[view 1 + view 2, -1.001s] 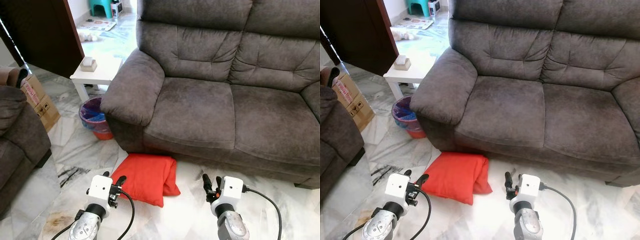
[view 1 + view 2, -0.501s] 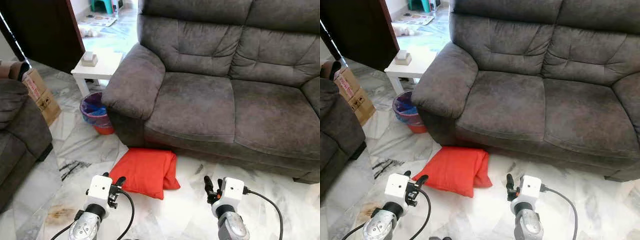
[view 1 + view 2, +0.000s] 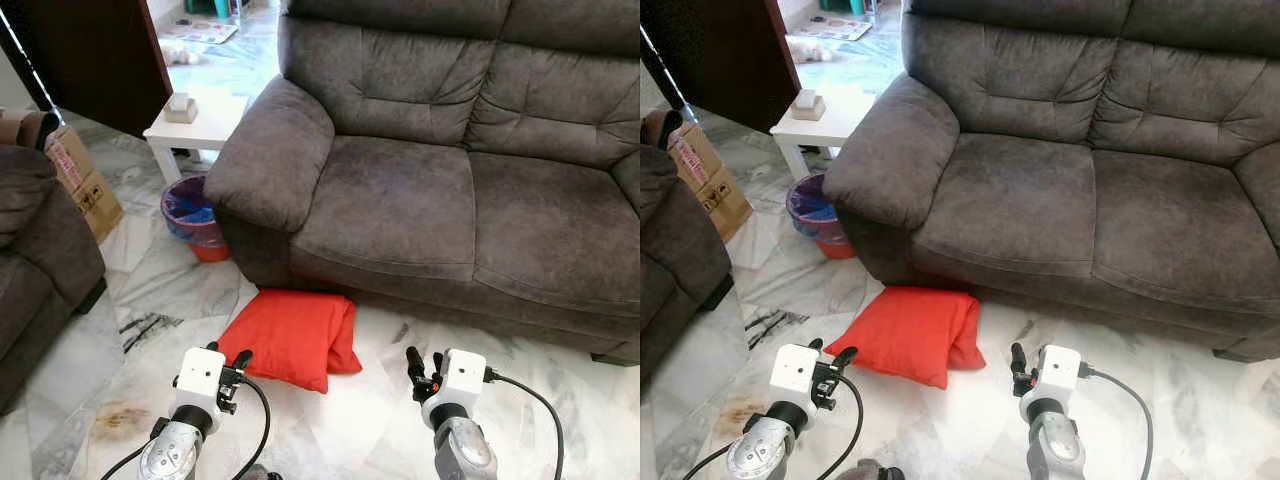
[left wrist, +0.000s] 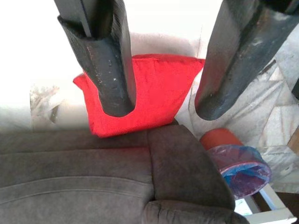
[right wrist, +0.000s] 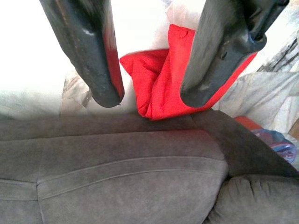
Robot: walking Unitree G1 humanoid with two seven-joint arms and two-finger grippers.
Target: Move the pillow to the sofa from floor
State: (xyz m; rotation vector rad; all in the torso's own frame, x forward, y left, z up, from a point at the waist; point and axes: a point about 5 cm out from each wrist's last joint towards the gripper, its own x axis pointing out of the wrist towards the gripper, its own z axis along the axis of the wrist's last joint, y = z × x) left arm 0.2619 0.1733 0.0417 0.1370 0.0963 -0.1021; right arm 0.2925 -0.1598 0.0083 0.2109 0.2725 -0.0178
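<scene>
From the head camera's left eye I see the red pillow (image 3: pixel 288 337) lying flat on the marble floor (image 3: pixel 360 420), its far edge tucked against the base of the grey sofa (image 3: pixel 440 190) below the left seat cushion; my left tool (image 3: pixel 228 357) hovers just beside the pillow's near left corner with its fingers spread, holding nothing; my right tool (image 3: pixel 422 363) hangs over bare floor, apart from the pillow's right edge, fingers a little parted and empty; beside the sofa's arm sits a bin (image 3: pixel 193 218) lined with a purple bag, and past it a white desk (image 3: pixel 195 122) carrying a small box (image 3: pixel 181 106); a cardboard box (image 3: pixel 84 185) and a second dark armchair (image 3: pixel 35 260) sit on the far left.

The right eye gives me the same layout.

Through the left wrist camera I see two black fingers (image 4: pixel 105 60) set wide apart, the pillow between and beyond them, untouched.

Through the right wrist camera the fingers (image 5: pixel 91 56) are likewise spread, with the pillow's corner beyond the gap and the sofa seat past it.
</scene>
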